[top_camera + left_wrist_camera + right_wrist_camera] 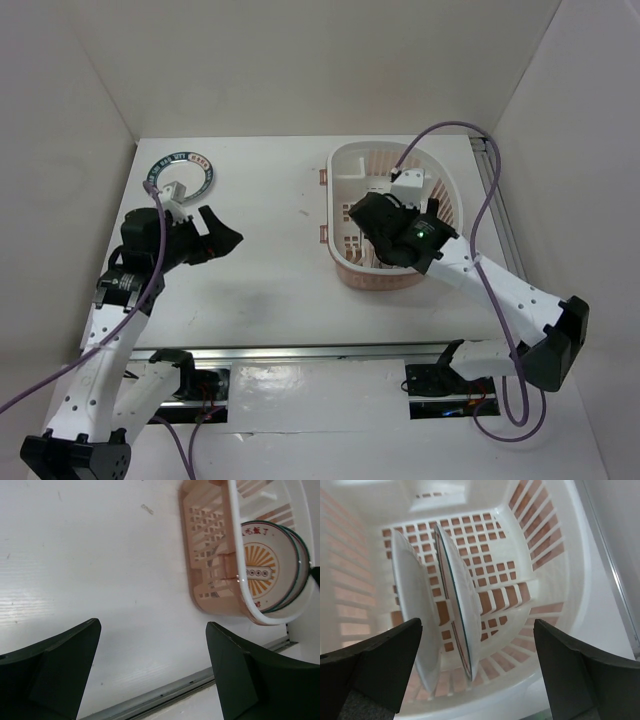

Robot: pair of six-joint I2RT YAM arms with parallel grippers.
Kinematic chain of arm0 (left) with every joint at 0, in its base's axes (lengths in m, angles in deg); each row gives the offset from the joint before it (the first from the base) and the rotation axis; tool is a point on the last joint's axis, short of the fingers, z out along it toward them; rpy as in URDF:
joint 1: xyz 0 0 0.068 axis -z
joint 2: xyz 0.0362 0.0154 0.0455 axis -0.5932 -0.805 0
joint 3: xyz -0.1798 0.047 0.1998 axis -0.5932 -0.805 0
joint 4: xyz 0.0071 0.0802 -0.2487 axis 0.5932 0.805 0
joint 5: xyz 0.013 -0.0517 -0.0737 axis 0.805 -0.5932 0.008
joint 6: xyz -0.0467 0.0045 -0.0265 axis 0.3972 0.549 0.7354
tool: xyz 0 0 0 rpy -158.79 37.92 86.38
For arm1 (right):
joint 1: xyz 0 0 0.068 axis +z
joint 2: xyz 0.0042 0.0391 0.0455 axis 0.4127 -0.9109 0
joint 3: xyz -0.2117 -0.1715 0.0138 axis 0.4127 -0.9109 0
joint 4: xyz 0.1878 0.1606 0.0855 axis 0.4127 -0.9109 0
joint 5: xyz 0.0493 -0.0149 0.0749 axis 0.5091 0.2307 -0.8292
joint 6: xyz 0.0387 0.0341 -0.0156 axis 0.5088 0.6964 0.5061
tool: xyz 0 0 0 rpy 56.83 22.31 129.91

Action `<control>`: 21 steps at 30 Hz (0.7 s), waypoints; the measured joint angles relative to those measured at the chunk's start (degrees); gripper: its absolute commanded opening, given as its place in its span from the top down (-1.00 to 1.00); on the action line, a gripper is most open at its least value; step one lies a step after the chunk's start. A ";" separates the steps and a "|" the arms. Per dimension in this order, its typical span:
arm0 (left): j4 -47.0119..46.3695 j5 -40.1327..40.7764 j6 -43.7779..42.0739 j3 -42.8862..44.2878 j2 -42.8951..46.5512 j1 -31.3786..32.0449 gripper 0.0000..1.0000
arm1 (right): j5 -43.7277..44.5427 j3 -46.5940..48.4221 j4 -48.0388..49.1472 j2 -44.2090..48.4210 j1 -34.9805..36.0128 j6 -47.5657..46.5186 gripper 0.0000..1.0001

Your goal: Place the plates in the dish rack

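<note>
A plate with a dark green and blue rim (183, 172) lies flat at the far left of the table, just beyond my left gripper (205, 233). That gripper (152, 672) is open and empty over bare table. The dish rack (375, 280) stands right of centre. In it, two plates stand on edge side by side. One is white (412, 615), the other green-edged (457, 600), and the left wrist view shows an orange sunburst face (260, 572). My right gripper (360, 212) hangs above the rack (540, 545), open, its fingers (477, 672) well apart on either side of both plates and touching neither.
A metal rail (320, 352) runs along the table's near edge and another (497, 200) along its right side. White walls close in the back and both sides. The rack's peach side wall (210, 555) faces the left arm. Purple cables loop over both arms.
</note>
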 measured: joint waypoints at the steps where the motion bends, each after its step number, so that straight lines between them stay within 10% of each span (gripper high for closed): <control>1: -0.11 0.94 0.79 -0.31 0.00 0.00 -1.00 | 1.03 2.21 -2.47 -0.13 0.87 1.40 -1.00; 9: -8.57 10.88 15.93 -14.40 -2.75 -0.59 -1.00 | 7.67 11.72 -12.17 2.80 11.65 6.14 -1.00; 21: -42.21 23.17 37.77 -30.60 -23.82 -8.61 -1.00 | 0.28 3.43 8.74 7.17 24.35 -16.20 -1.00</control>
